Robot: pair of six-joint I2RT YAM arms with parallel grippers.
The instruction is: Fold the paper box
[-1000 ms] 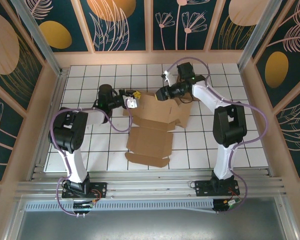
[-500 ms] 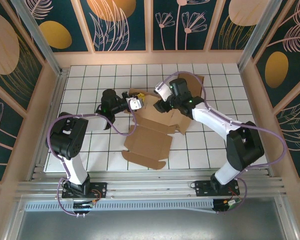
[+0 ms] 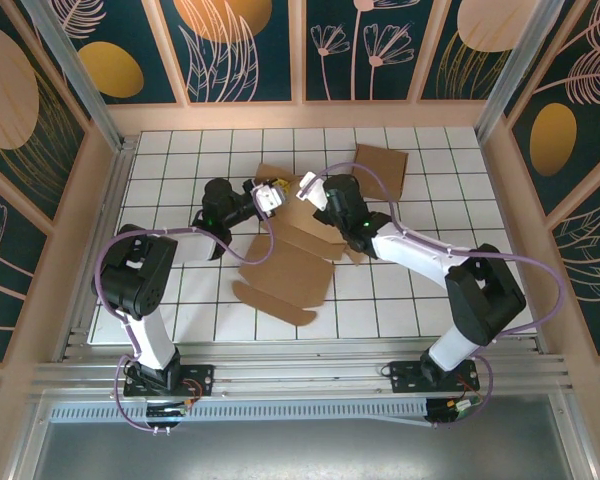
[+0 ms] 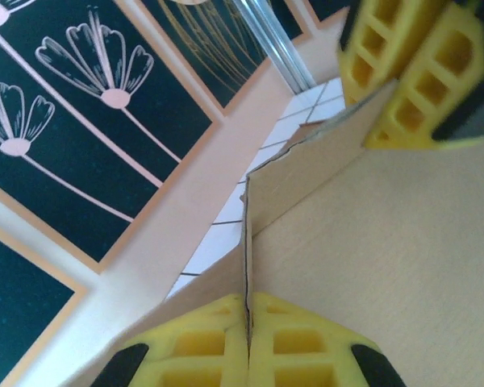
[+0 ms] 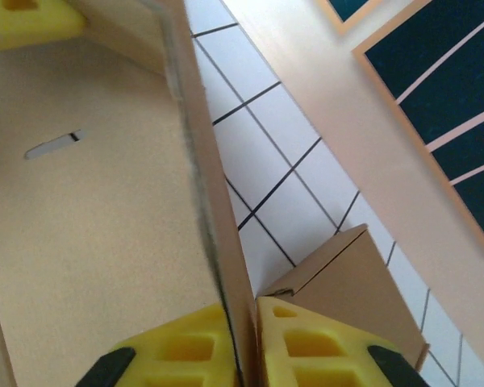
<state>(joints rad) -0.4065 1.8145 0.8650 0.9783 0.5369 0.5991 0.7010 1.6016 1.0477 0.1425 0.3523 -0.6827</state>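
Observation:
The paper box (image 3: 285, 272) is a brown cardboard blank, partly unfolded, lying mid-table with its far walls lifted. My left gripper (image 3: 270, 196) is shut on the far left wall. In the left wrist view its yellow fingers pinch that thin wall edge (image 4: 247, 266), and the box panel (image 4: 387, 242) spreads to the right. My right gripper (image 3: 308, 188) is shut on the neighbouring far wall. In the right wrist view its yellow fingers (image 5: 323, 343) clamp the upright wall (image 5: 214, 218) beside the inner panel (image 5: 89, 226). The two grippers sit close together.
A second brown cardboard piece (image 3: 380, 162) lies at the back of the white tiled table (image 3: 170, 160), also seen behind my right fingers as a folded cardboard piece (image 5: 363, 282). Wooden walls (image 3: 300, 115) fence the table at the back, left and right.
My right gripper has turned and risen slightly, and shut on the box's far wall. The box has swung and slid to the left. My left gripper has kept its grip.

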